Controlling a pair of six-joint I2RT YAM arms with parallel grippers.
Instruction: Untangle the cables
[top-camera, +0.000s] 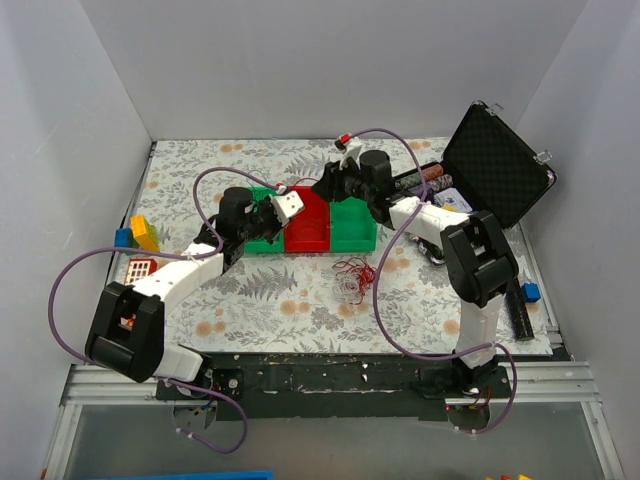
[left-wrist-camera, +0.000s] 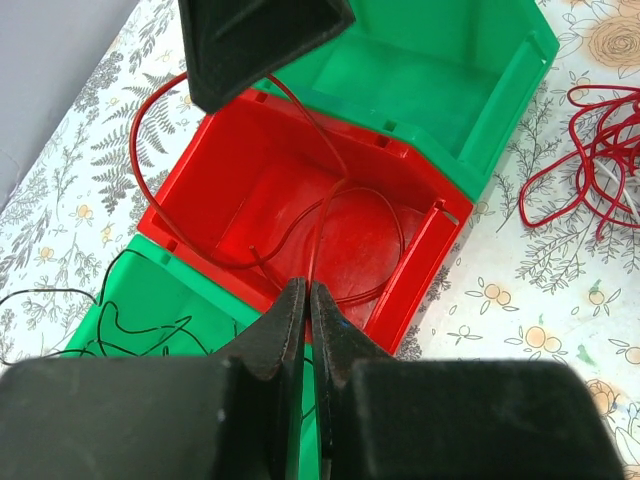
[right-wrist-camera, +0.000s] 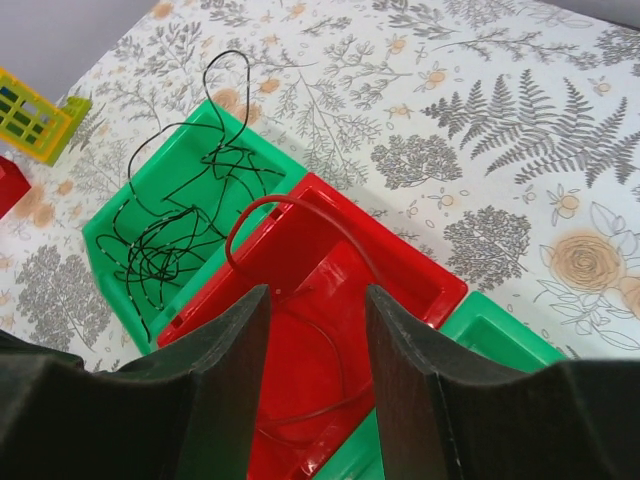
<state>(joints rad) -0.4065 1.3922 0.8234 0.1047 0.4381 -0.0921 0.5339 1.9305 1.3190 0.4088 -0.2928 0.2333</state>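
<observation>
Three bins stand in a row. The red bin (top-camera: 307, 228) (left-wrist-camera: 300, 200) (right-wrist-camera: 330, 290) is in the middle. My left gripper (top-camera: 285, 205) (left-wrist-camera: 307, 292) hangs over it, shut on a thin red wire (left-wrist-camera: 133, 155) (right-wrist-camera: 262, 200) that loops into the bin and over its rim. My right gripper (top-camera: 335, 180) (right-wrist-camera: 318, 300) is open and empty just above the same bin, with one of its fingers (left-wrist-camera: 260, 40) showing in the left wrist view. The left green bin (right-wrist-camera: 120, 215) (left-wrist-camera: 120, 300) holds black wires (right-wrist-camera: 165, 240). The remaining clump of cables (top-camera: 352, 275) (left-wrist-camera: 600, 150), mostly red, lies on the mat in front of the bins.
The right green bin (top-camera: 352, 225) (left-wrist-camera: 450, 80) has nothing in it. An open black case (top-camera: 497, 165) stands at the back right. Yellow and blue blocks (top-camera: 143, 232) and a red grid block (top-camera: 140, 268) lie at the left. A blue block (top-camera: 530, 291) lies at the right.
</observation>
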